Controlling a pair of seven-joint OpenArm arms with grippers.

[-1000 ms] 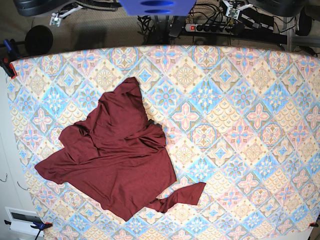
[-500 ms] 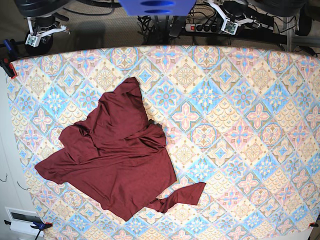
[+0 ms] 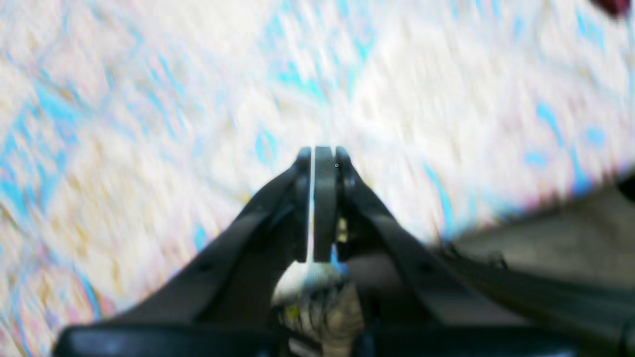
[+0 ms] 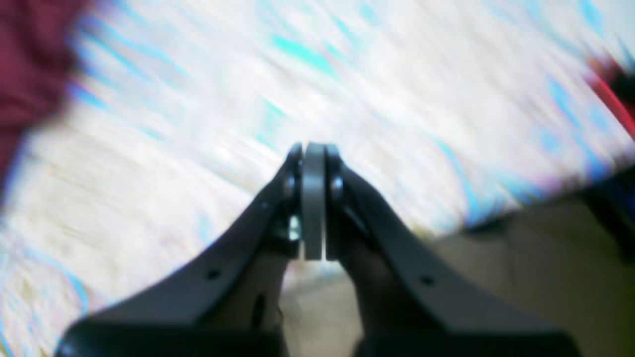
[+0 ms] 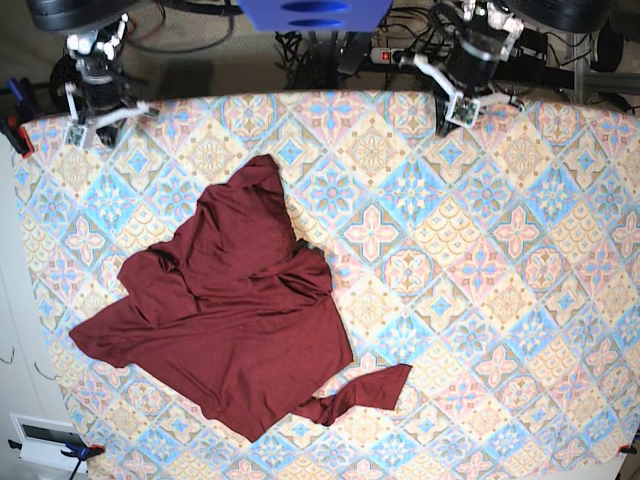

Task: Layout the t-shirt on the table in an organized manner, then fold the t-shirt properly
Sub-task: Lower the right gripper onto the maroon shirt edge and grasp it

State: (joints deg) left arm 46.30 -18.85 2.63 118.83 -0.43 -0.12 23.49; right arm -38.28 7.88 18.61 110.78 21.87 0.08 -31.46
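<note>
The dark maroon t-shirt [image 5: 230, 310] lies crumpled on the left half of the table [image 5: 500, 250], one sleeve trailing toward the front [image 5: 365, 390]. My right gripper [image 5: 100, 120] hovers over the far left corner, well behind the shirt. Its wrist view shows it [image 4: 313, 147] shut and empty, with a blurred patch of t-shirt [image 4: 30, 64] at upper left. My left gripper [image 5: 450, 108] is over the far edge, right of centre. It [image 3: 317, 150] is also shut on nothing above the patterned cloth [image 3: 149, 124]. Both wrist views are motion-blurred.
A power strip [image 5: 420, 55] and cables lie on the floor behind the table. Clamps [image 5: 15, 130] grip the far left edge, one showing red [image 4: 610, 99] in the right wrist view. A white box [image 5: 45, 440] sits off the front left corner.
Both arms have swung in from behind the far edge and now reach over it. The t-shirt has not moved.
</note>
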